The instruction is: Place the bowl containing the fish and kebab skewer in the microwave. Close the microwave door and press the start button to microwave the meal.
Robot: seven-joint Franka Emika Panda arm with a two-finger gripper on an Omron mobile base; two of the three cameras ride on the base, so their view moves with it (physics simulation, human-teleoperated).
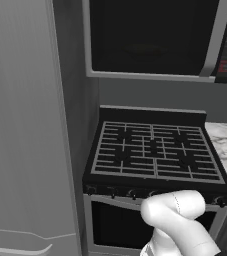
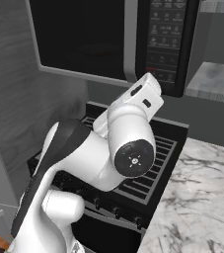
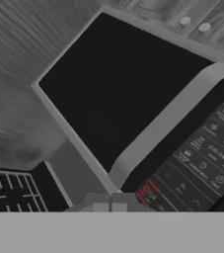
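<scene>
A: How do the fingers stand?
B: Pressed together with nothing between them. In the right base view the white arm's hand (image 2: 144,95) reaches up toward the lower edge of the microwave (image 2: 118,39), just below the door handle and the button panel.

A: What lies nearest ahead of the fingers?
B: In the hand view, the lower end of the grey handle (image 3: 163,123) and the black button panel (image 3: 202,158) beside it, with red-marked keys at the panel's near corner. The hand is close to them; whether it touches, I cannot tell.

A: And beyond that?
B: The microwave door (image 3: 118,79), shut, its black glass stretching away from the fingers. The inside is too dark to make out.

A: Anything off to the side?
B: The black gas stove (image 1: 155,150) sits below the fingers, under the microwave. The marble countertop (image 2: 197,202) adjoins the stove, and the tall grey fridge (image 1: 25,125) stands on the stove's other side.
</scene>
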